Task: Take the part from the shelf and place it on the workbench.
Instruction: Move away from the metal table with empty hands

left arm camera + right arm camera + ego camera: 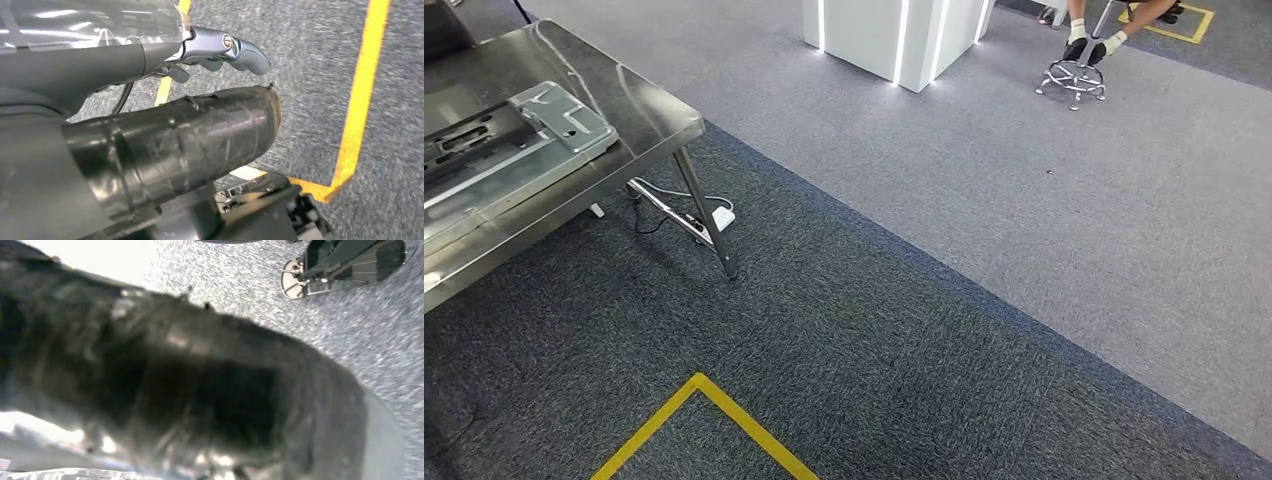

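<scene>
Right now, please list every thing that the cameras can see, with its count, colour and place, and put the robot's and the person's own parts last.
Workbench: one, shiny steel, upper left of head view.
Metal part: one flat light grey plate, lying on the workbench.
Power strip: one, white with dark cable, on the floor under the workbench.
Floor tape: yellow lines on dark carpet, near the robot.
White pillar: one, with lit strips, at the far side.
Stool base: one, chrome, far right.
Person's feet: two, white socks and dark shoes, by the stool base.
Left hand: one, grey, fingers open, holding nothing visible.
Right hand: dark, blurred, state unclear.
</scene>
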You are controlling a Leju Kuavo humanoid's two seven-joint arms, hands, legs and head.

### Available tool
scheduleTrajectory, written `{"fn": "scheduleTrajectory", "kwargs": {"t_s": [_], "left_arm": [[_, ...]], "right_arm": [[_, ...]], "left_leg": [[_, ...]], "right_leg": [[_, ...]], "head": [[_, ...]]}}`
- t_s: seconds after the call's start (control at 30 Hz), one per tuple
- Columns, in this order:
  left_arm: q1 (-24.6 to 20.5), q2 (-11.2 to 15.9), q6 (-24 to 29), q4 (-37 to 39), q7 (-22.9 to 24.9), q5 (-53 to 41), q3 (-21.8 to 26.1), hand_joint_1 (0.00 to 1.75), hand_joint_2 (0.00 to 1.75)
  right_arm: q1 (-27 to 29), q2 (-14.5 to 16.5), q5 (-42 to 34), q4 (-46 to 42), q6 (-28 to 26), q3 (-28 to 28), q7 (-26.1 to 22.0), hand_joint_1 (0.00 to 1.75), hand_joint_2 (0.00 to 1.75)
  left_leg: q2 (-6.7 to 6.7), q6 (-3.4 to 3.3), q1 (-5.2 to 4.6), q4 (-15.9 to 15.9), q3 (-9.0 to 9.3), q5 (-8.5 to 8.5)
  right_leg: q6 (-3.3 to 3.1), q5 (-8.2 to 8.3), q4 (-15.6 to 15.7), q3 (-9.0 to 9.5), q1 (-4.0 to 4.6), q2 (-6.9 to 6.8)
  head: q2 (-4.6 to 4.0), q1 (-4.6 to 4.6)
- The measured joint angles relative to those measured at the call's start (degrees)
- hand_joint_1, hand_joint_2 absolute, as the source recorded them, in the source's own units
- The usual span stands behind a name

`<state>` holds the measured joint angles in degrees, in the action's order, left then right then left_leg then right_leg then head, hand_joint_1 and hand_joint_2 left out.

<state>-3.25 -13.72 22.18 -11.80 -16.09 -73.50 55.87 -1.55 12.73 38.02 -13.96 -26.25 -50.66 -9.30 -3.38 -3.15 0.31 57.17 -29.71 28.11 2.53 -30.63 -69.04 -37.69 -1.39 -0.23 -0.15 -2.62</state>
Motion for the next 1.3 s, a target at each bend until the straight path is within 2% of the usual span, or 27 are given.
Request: {"fn": "scheduleTrajectory", "kwargs": {"t_s": [0.07, 0.13, 0.23, 0.3, 0.37, 0.4, 0.43, 0.47, 0.5, 0.53, 0.6, 0.67, 0.73, 0.77, 0.8, 0.87, 0.9, 0.93, 0.97, 1.0, 1.07, 1.1, 1.13, 1.17, 1.23, 1.27, 1.3], "left_arm": [[-0.07, -0.01, 0.01, 0.00, 0.04, -0.02, -0.01, 0.00, 0.00], [-0.11, 0.00, 0.02, 0.00, 0.05, -0.01, 0.01, 0.00, 0.00], [-0.39, -0.01, 0.02, 0.00, -0.07, 0.01, 0.02, 0.00, 0.00], [-0.51, -0.03, 0.02, 0.00, -0.16, 0.02, 0.02, 0.00, 0.00], [-0.44, -0.04, 0.02, 0.00, -0.22, 0.02, 0.02, 0.00, 0.00], [-0.37, -0.04, 0.02, 0.00, -0.24, 0.02, 0.02, 0.00, 0.00], [-0.27, -0.03, 0.02, 0.00, -0.25, 0.02, 0.02, 0.00, 0.00], [-0.19, -0.02, 0.02, 0.00, -0.26, 0.02, 0.03, 0.00, 0.00], [-0.14, -0.02, 0.02, 0.00, -0.28, 0.02, 0.03, 0.00, 0.00], [-0.12, -0.01, 0.02, 0.00, -0.29, 0.02, 0.04, 0.00, 0.00], [-0.11, 0.01, 0.02, 0.00, -0.30, 0.02, 0.05, 0.00, 0.00], [-0.14, 0.04, 0.02, 0.00, -0.30, 0.02, 0.08, 0.00, 0.00], [-0.20, 0.05, 0.03, 0.00, -0.27, 0.03, 0.09, 0.00, 0.00], [-0.24, 0.05, 0.03, 0.00, -0.26, 0.03, 0.09, 0.00, 0.00], [-0.24, 0.04, 0.03, 0.00, -0.25, 0.02, 0.10, 0.00, 0.00], [-0.17, 0.02, 0.02, 0.00, -0.23, -0.01, 0.10, 0.00, 0.00], [-0.09, 0.02, 0.02, 0.00, -0.22, -0.01, 0.10, 0.00, 0.00], [-0.04, 0.02, 0.02, 0.00, -0.21, -0.01, 0.11, 0.00, 0.00], [-0.03, 0.03, 0.02, 0.00, -0.20, -0.01, 0.11, 0.00, 0.00], [-0.09, 0.03, 0.02, 0.00, -0.20, -0.01, 0.12, 0.00, 0.00], [-0.21, 0.01, 0.01, 0.00, -0.25, -0.03, 0.13, 0.00, 0.00], [-0.24, 0.01, 0.00, 0.00, -0.28, -0.04, 0.13, 0.00, 0.00], [-0.26, 0.01, 0.00, 0.00, -0.34, -0.04, 0.13, 0.00, 0.00], [-0.32, 0.01, -0.01, 0.00, -0.42, -0.04, 0.12, 0.00, 0.00], [-0.58, 0.01, -0.02, 0.00, -0.61, -0.04, 0.12, 0.00, 0.00], [-0.73, 0.01, -0.02, 0.00, -0.70, -0.04, 0.11, 0.00, 0.00], [-0.82, 0.01, -0.02, 0.00, -0.78, -0.04, 0.11, 0.00, 0.00]], "right_arm": [[0.00, -0.01, 0.02, 0.00, 0.00, 0.00, 0.10, 0.00, 0.00], [-0.10, -0.01, 0.09, 0.01, 0.00, 0.01, 0.18, 0.00, 0.00], [-0.03, -0.01, 0.26, 0.02, 0.00, 0.02, 0.32, 0.00, 0.00], [-0.05, -0.01, 0.37, 0.02, 0.00, 0.02, 0.41, 0.00, 0.00], [-0.16, -0.01, 0.54, 0.02, 0.03, 0.02, 0.48, 0.00, 0.00], [-0.19, -0.01, 0.63, 0.02, 0.07, 0.03, 0.52, 0.00, 0.00], [-0.18, -0.01, 0.74, 0.03, 0.10, 0.04, 0.58, 0.00, 0.00], [-0.14, -0.01, 0.83, 0.04, 0.14, 0.04, 0.67, 0.00, 0.00], [-0.11, -0.01, 0.92, 0.05, 0.15, 0.04, 0.75, 0.00, 0.00], [-0.10, -0.01, 1.00, 0.07, 0.15, 0.04, 0.84, 0.00, 0.00], [-0.19, 0.03, 1.10, 0.10, 0.16, 0.06, 0.89, 0.00, 0.00], [-0.25, 0.08, 1.20, 0.12, 0.17, 0.09, 0.90, 0.00, 0.00], [-0.15, 0.07, 1.32, 0.16, 0.16, 0.11, 0.92, 0.00, 0.00], [-0.10, 0.07, 1.41, 0.18, 0.15, 0.11, 0.93, 0.00, 0.00], [-0.09, 0.06, 1.53, 0.20, 0.14, 0.13, 0.98, 0.00, 0.00], [-0.19, 0.05, 1.80, 0.21, 0.15, 0.15, 1.11, 0.00, 0.00], [-0.24, 0.04, 1.89, 0.21, 0.15, 0.16, 1.18, 0.00, 0.00], [-0.25, 0.04, 1.93, 0.21, 0.15, 0.17, 1.21, 0.00, 0.00], [-0.22, 0.03, 1.96, 0.21, 0.15, 0.17, 1.25, 0.00, 0.00], [-0.16, 0.01, 1.97, 0.21, 0.16, 0.17, 1.29, 0.00, 0.00], [-0.09, -0.04, 2.02, 0.21, 0.20, 0.17, 1.37, 0.00, 0.00], [-0.15, -0.07, 2.05, 0.21, 0.28, 0.20, 1.39, 0.00, 0.00], [-0.24, -0.08, 2.09, 0.21, 0.38, 0.25, 1.39, 0.00, 0.00], [-0.30, -0.08, 2.11, 0.21, 0.51, 0.33, 1.39, 0.00, 0.00], [-0.31, -0.08, 2.12, 0.22, 0.80, 0.50, 1.38, 0.00, 0.00], [-0.29, -0.08, 2.12, 0.22, 0.90, 0.57, 1.37, 0.00, 0.00], [-0.31, -0.08, 2.11, 0.23, 0.95, 0.60, 1.37, 0.00, 0.00]], "left_leg": [[-1.13, 0.55, -0.03, 0.55, 0.01, 0.49], [-1.99, 1.30, -0.17, 0.96, 0.02, 0.97], [-2.92, 2.36, -0.01, 0.90, 0.59, 1.23], [-0.81, 2.92, 0.26, 2.85, 0.02, 2.93], [2.08, 3.17, 0.41, 8.97, -2.69, 6.64], [2.61, 3.17, 0.42, 12.80, -4.48, 8.36], [2.81, 3.10, 0.41, 15.59, -5.84, 9.10], [2.91, 2.95, 0.39, 16.48, -6.34, 8.69], [3.07, 2.71, 0.37, 15.23, -5.85, 7.22], [3.61, 2.38, 0.34, 11.98, -4.41, 5.04], [6.29, 1.73, 0.29, 4.51, -1.25, 1.71], [7.93, 1.47, 0.06, 1.17, -0.05, 0.88], [6.86, 1.16, -0.01, 0.62, 0.13, 0.51], [6.17, 0.83, 0.09, 0.24, 0.26, 0.19], [5.39, 0.46, 0.22, -0.16, 0.37, -0.14], [3.72, 0.00, 0.25, -0.55, 0.36, -0.47], [2.83, -0.09, 0.19, -0.54, 0.27, -0.47], [1.95, -0.07, 0.15, -0.51, 0.22, -0.42], [1.11, -0.02, 0.13, -0.49, 0.21, -0.35], [0.37, 0.09, 0.15, -0.45, 0.24, -0.25], [-0.81, 0.49, 0.19, -0.20, 0.45, 0.11], [-1.30, 0.84, 0.08, 0.07, 0.48, 0.42], [-1.77, 1.22, -0.04, 0.28, 0.51, 0.71], [-2.18, 1.58, -0.17, 0.41, 0.55, 0.94], [-3.00, 2.23, -0.18, 0.37, 0.91, 1.19], [-2.57, 2.55, -0.05, 0.70, 0.98, 1.58], [-1.58, 2.84, 0.11, 1.81, 0.69, 2.51]], "right_leg": [[-0.07, 2.58, 6.93, 3.68, 0.03, -2.24], [-0.73, 3.01, 9.67, 4.98, 0.42, -3.40], [-1.95, 3.25, 9.80, 4.81, 0.65, -1.99], [-2.69, 3.65, 10.19, 4.82, 0.39, -0.97], [-3.17, 3.92, 10.30, 4.63, 0.42, 0.05], [-3.32, 4.00, 10.28, 4.49, 0.55, 0.65], [-3.39, 4.06, 10.27, 4.42, 0.68, 1.33], [-3.42, 4.09, 10.25, 4.41, 0.79, 2.06], [-3.42, 4.12, 10.24, 4.46, 0.87, 2.82], [-3.37, 4.16, 10.24, 4.54, 0.92, 3.55], [-3.09, 4.30, 10.13, 4.49, 0.96, 4.85], [-2.50, 4.56, 10.06, 4.14, 0.81, 5.99], [-1.78, 4.83, 10.13, 3.82, 0.64, 6.89], [-1.53, 4.55, 9.78, 3.58, 0.70, 6.30], [-1.36, 3.58, 8.50, 2.93, 0.78, 5.13], [-1.10, -0.03, 2.72, 0.22, 0.85, 2.15], [-0.90, -1.87, -1.08, -1.57, 0.73, 1.41], [-0.69, -2.88, -4.00, -2.89, 0.61, 1.07], [-0.50, -2.82, -5.14, -3.30, 0.47, 0.83], [-0.34, -1.72, -4.06, -2.57, 0.32, 0.55], [-0.21, 1.83, 3.16, 1.50, 0.13, -1.05], [-0.40, 2.97, 6.64, 3.36, 0.26, -2.08], [-0.71, 3.52, 8.93, 4.54, 0.40, -2.80], [-1.09, 3.48, 9.92, 4.97, 0.60, -3.14], [-1.91, 3.42, 10.06, 4.88, 0.81, -2.15], [-2.27, 3.52, 10.20, 4.90, 0.77, -1.63], [-2.64, 3.68, 10.35, 4.91, 0.68, -1.11]], "head": [[0.00, 0.00], [0.00, 0.02], [0.00, 0.03], [0.00, 0.04], [0.00, 0.05], [0.00, 0.07], [0.00, 0.07], [0.00, 0.07], [0.00, 0.07], [0.00, 0.06], [0.00, 0.05], [0.00, 0.04], [0.00, 0.05], [0.00, 0.04], [0.00, -0.03], [0.00, -0.19], [0.00, -0.25], [0.00, -0.26], [0.00, -0.26], [0.00, -0.26], [0.00, -0.27], [0.00, -0.27], [0.00, -0.23], [0.00, -0.18], [0.00, -0.11], [0.00, -0.11], [0.00, -0.09]]}}
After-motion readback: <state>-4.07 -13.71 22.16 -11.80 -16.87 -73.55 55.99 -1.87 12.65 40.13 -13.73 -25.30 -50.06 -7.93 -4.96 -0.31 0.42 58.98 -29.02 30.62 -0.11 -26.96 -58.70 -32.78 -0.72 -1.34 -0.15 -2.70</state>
